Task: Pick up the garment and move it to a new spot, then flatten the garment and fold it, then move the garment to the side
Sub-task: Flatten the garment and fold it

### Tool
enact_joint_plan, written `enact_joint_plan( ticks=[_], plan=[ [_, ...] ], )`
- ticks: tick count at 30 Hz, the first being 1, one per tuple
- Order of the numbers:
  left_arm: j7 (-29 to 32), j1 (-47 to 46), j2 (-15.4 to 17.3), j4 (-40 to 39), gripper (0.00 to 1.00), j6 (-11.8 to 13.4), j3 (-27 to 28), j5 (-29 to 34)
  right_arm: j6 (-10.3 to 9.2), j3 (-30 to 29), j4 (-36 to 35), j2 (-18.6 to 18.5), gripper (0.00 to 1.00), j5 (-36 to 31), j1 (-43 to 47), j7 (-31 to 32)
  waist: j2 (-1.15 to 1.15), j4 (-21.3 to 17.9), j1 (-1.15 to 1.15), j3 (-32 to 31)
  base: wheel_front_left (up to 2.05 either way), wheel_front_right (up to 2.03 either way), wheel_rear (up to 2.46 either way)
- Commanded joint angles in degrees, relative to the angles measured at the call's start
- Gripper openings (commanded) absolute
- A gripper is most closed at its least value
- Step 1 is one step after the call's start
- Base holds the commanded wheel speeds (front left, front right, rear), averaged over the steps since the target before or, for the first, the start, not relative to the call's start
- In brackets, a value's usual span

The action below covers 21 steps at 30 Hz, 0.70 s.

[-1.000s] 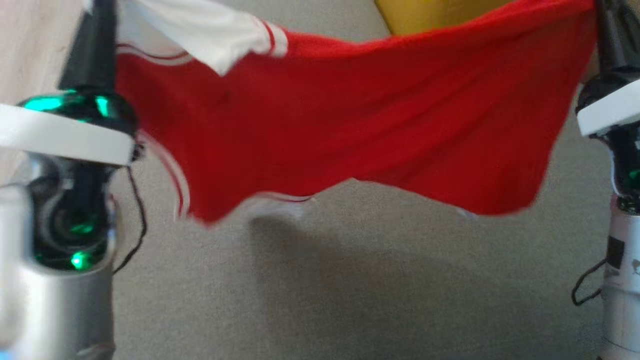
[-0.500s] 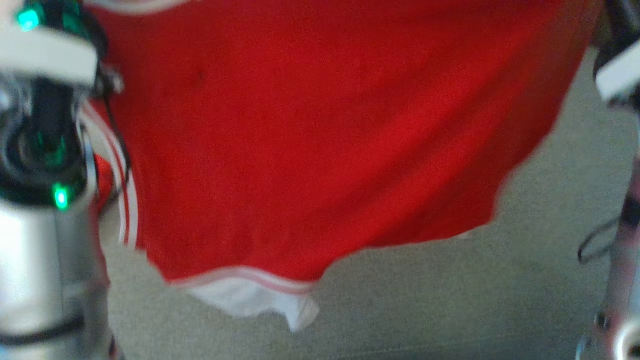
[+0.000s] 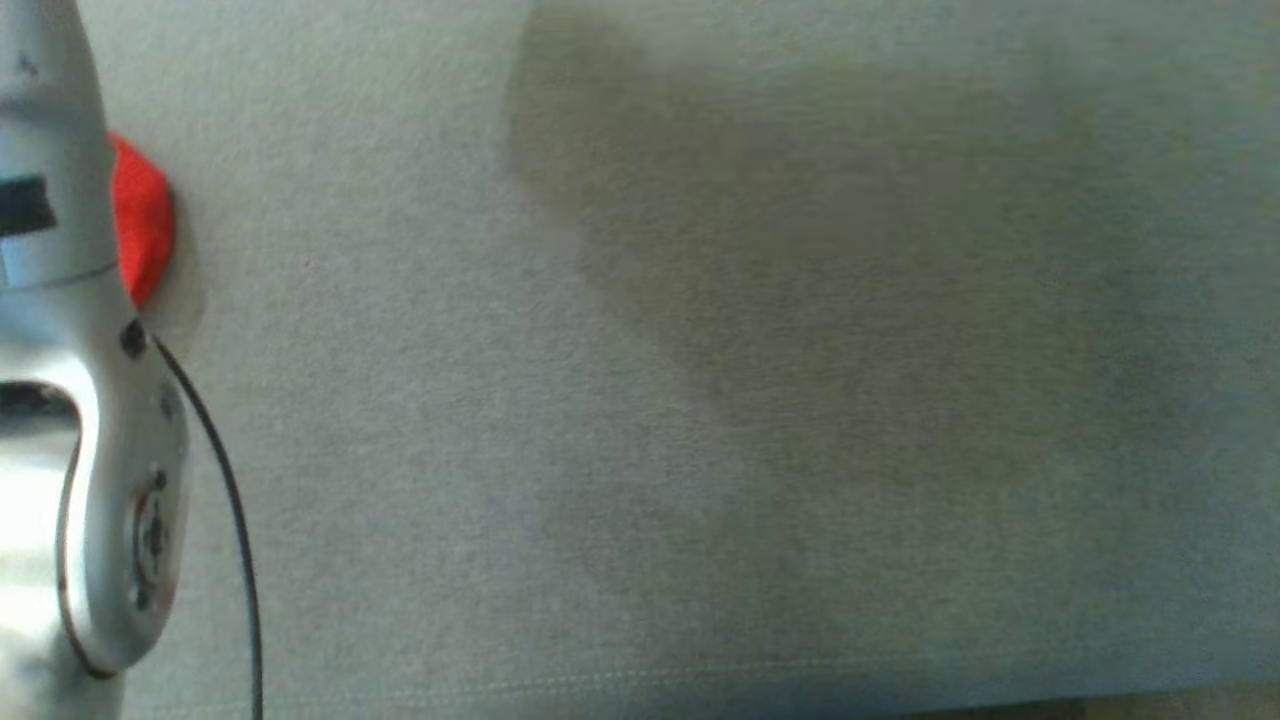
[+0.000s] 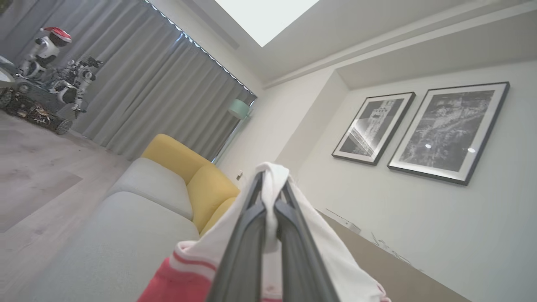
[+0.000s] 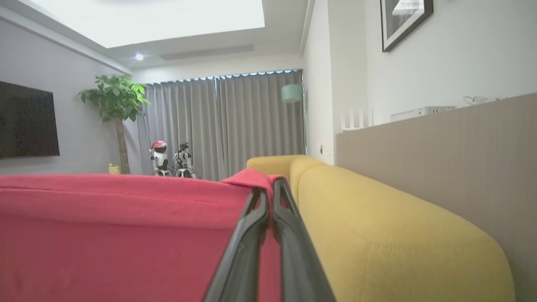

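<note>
Across most of the head view you see the grey sofa seat (image 3: 700,450), with a big soft shadow (image 3: 850,250) in its upper middle. At the right of the right wrist view sits the fat yellow sofa back (image 5: 398,235). Next comes the red garment (image 5: 105,235): it fills the lower left of the right wrist view, stretched out wide all the way to the left edge. Its white end hangs at the bottom middle of the left wrist view, and a small red bit peeks out at the left edge of the head view, right beside the pale left forearm (image 3: 120,480). Your right gripper (image 5: 268,191), at the bottom middle of its own view, has its two dark fingers squeezed together on the garment's red top edge. Your left gripper (image 4: 272,184) has its fingers pinched tight on the white cloth, which pokes out past the tips. A thin black cable (image 3: 232,500) runs down beside the forearm.
</note>
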Motion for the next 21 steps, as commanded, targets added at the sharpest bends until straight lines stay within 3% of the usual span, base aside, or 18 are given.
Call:
enact_joint_plan(
  ticks=[1,6,11,21],
  plan=[
    [-0.9,-2.5,2.2,-0.7,0.00,-0.7,1.2,0.3,-0.04,0.7,-0.7,0.1,0.00,-0.2,-2.3,-1.9,0.00,1.8,-0.03,1.6,0.00,0.00,0.00],
    [-3.5,-1.4,1.5,7.4,0.00,-5.1,-0.7,0.7,-0.04,5.1,8.5,-1.2,0.00,3.7,-1.4,-11.0,0.00,3.6,-0.03,2.5,0.00,0.00,0.00],
    [-3.3,5.5,1.6,11.6,0.00,-8.1,-3.5,1.4,-0.04,9.7,13.0,-1.7,0.00,8.2,5.6,-13.8,0.00,4.1,-0.03,2.4,0.00,0.00,0.00],
    [-1.1,25.3,4.6,13.9,0.00,-10.7,-9.2,1.1,-0.04,20.0,15.9,-4.2,0.00,18.9,21.6,-7.7,0.00,4.1,-0.03,-2.0,0.00,0.00,0.00]
  ],
)
